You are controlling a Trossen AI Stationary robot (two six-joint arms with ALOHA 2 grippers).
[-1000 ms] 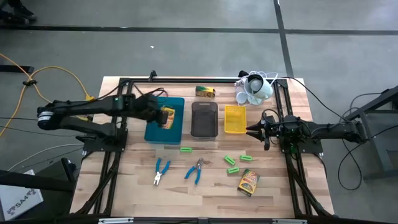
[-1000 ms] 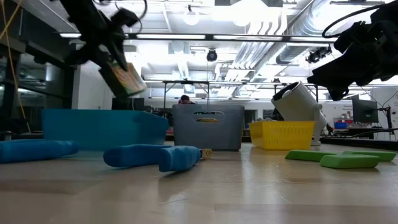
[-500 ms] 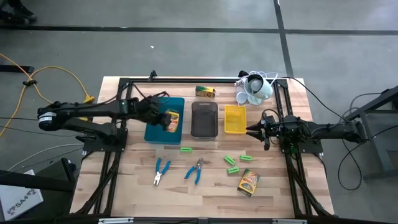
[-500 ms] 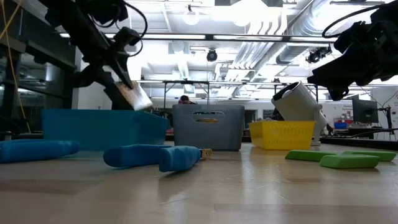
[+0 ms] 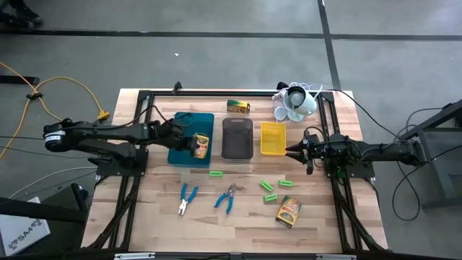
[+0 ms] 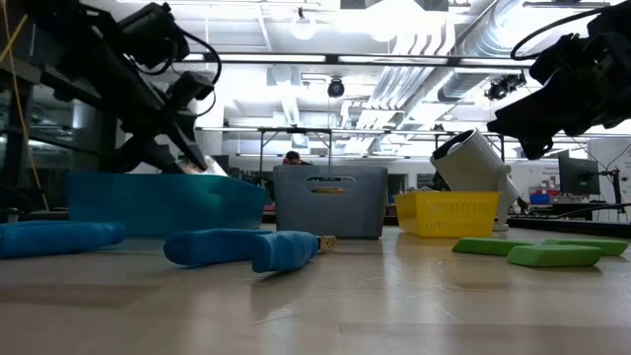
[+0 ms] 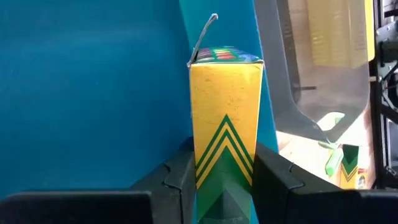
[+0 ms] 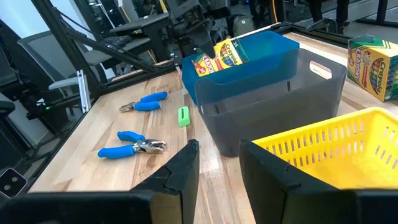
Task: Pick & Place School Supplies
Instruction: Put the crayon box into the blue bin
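High view shows our left gripper (image 5: 193, 144) just above the teal tray (image 5: 180, 130), at the tray's corner nearest the grey tray (image 5: 237, 137), its fingers (image 7: 177, 180) clamped on a yellow-and-green crayon box (image 7: 225, 124). Through the left wrist view we see that box standing between the two pads, its flap end pointing away from the wrist, teal floor behind it.

We judge the placing nearly done but the release not yet made. Because the box hangs close to the teal tray's wall on the grey tray's side, it may lean on that wall or tip over the rim when the fingers part. A raised flap could also catch a pad as we lift away and drag the box out.

Our right gripper (image 8: 217, 165) waits beside the yellow tray (image 8: 323, 149), well away from the teal tray, fingers apart and holding nothing. Beyond the teal tray, on the bare table, lie two blue-handled pliers (image 5: 188, 198), green sticks (image 5: 268, 186) and another box (image 5: 288, 210).
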